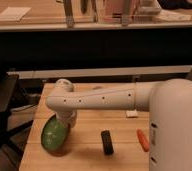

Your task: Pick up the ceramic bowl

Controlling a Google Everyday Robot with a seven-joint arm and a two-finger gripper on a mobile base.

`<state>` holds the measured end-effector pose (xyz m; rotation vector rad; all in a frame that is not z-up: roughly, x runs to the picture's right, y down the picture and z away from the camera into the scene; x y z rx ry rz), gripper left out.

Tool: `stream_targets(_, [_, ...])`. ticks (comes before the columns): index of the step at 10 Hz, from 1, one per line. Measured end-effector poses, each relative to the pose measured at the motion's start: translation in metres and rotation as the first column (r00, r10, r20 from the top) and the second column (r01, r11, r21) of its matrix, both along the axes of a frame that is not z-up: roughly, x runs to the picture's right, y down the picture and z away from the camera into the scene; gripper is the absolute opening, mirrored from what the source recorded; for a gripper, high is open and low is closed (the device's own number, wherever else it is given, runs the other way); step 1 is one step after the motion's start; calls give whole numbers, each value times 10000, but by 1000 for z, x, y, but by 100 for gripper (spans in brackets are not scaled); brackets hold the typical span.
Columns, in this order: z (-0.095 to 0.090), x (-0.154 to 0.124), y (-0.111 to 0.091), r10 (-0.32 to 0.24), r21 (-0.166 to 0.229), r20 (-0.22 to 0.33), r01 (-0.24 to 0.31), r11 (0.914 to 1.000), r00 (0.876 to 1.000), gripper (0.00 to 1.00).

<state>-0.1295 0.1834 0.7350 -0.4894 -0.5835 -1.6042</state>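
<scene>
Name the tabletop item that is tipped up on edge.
The green ceramic bowl, tilted against the gripper at the left; the black block and orange piece lie flat.

1. Gripper (pixel 65 124): at the upper right rim of the tilted bowl (pixel 54 136), largely masked by the wrist (pixel 64 100) above it.
2. Orange item (pixel 142 140): right end hidden behind the robot body (pixel 179 130); kind unclear.
3. Table (pixel 89 157): near side cut off by the bottom edge.
</scene>
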Motion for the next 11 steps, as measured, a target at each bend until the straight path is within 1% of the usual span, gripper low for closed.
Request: stream_targets(11, [3, 20, -22, -244, 282, 237, 237, 9993, 9994, 0])
